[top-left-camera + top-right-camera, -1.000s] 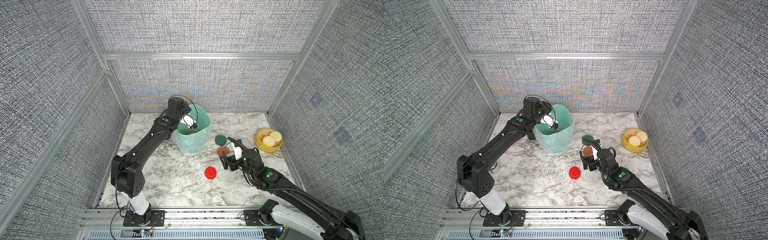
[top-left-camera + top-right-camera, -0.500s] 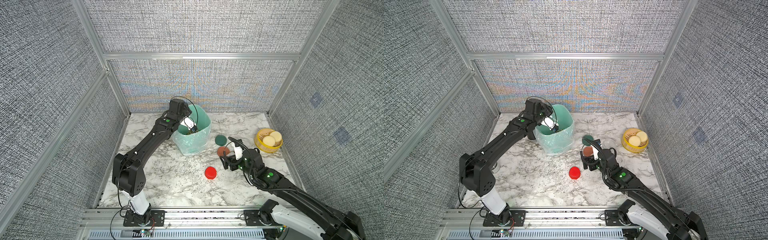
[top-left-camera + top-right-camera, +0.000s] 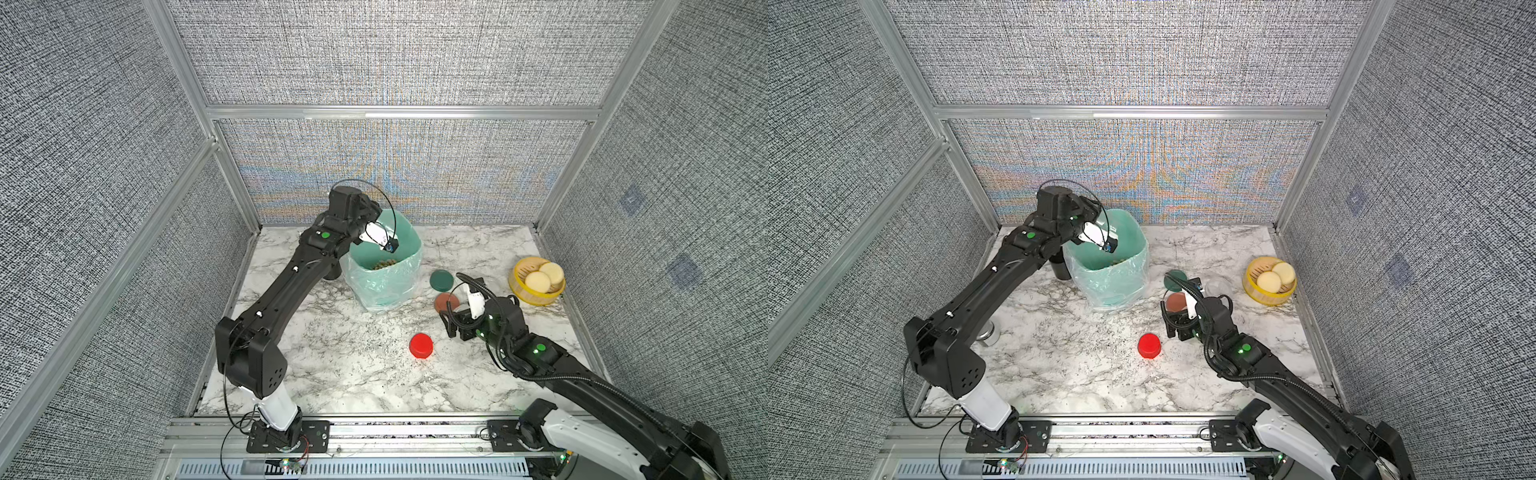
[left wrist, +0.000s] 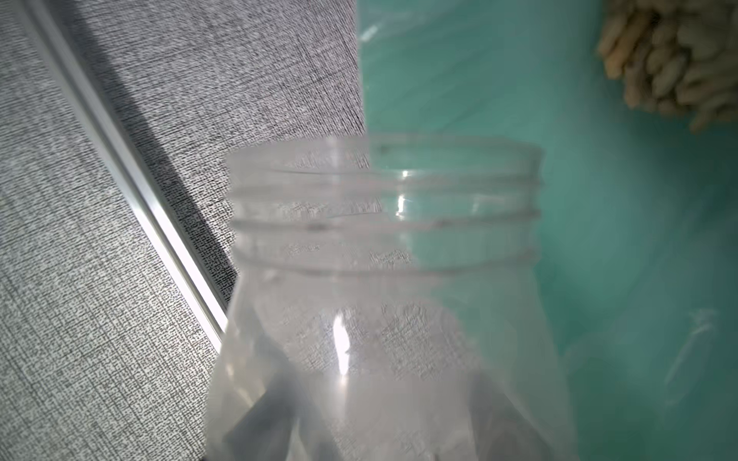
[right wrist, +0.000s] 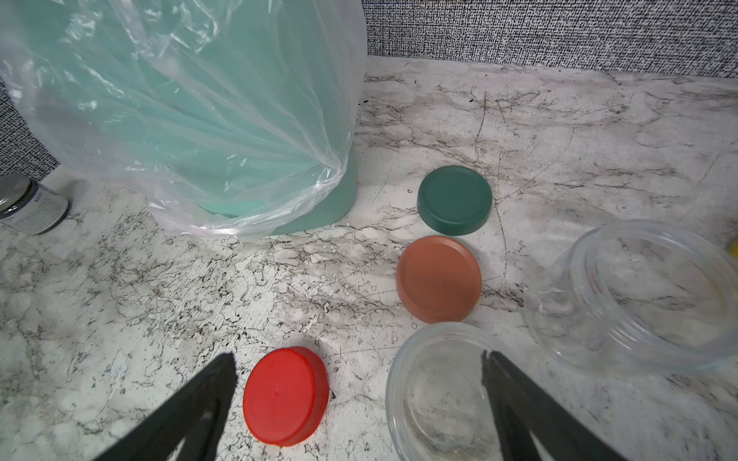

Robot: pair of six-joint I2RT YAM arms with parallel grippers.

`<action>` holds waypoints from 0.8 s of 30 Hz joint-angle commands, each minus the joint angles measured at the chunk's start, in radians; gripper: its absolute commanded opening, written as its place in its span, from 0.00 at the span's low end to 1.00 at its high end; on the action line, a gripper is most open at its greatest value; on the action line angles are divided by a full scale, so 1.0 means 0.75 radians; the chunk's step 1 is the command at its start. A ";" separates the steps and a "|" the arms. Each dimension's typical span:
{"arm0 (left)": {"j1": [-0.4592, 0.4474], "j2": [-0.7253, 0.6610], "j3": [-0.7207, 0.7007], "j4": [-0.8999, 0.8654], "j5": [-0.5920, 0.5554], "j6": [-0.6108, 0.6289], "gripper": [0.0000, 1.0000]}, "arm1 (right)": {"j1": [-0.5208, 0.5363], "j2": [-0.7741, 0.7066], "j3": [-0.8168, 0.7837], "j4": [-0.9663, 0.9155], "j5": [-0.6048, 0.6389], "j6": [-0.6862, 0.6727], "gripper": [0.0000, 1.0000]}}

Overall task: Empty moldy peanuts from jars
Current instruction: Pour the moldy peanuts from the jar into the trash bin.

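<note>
My left gripper [image 4: 379, 431] is shut on a clear lidless jar [image 4: 383, 279], its fingers showing dark through the plastic. The jar looks empty and hangs tilted over the green bin [image 3: 386, 286]. A heap of moldy peanuts [image 4: 671, 60] lies in the bin [image 3: 384, 264]. My right gripper [image 5: 359, 383] stands open low over the table, with the red lid [image 5: 285, 395] between its fingers [image 5: 199, 399]. One finger is over the mouth of an upright empty jar [image 5: 435, 391]. Another empty jar [image 5: 639, 295] stands beside it.
A dark green lid [image 5: 454, 199] and a terracotta lid [image 5: 438, 278] lie near the bin's foot. A yellow basket [image 3: 536, 297] with pale discs stands at the right. A black mug [image 3: 1061, 268] and a steel tin [image 3: 986, 334] are behind my left arm.
My left wrist has lifted slightly over the bin with the jar still held. The right arm has not moved.
</note>
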 commanded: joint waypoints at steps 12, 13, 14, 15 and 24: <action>0.123 0.001 0.212 -0.400 0.558 -0.764 0.00 | -0.002 0.031 0.022 0.045 -0.032 0.015 0.98; 0.137 -0.007 0.218 -0.400 0.619 -0.804 0.00 | -0.002 0.035 0.021 0.046 -0.038 0.014 0.98; 0.151 -0.012 0.225 -0.406 0.680 -0.842 0.00 | -0.002 0.036 0.022 0.049 -0.048 0.014 0.98; 0.163 -0.018 0.231 -0.408 0.731 -0.874 0.00 | -0.004 0.039 0.024 0.051 -0.058 0.013 0.98; 0.267 -0.077 0.216 -0.401 1.217 -1.095 0.00 | -0.218 -0.017 0.097 0.201 -0.606 0.018 0.98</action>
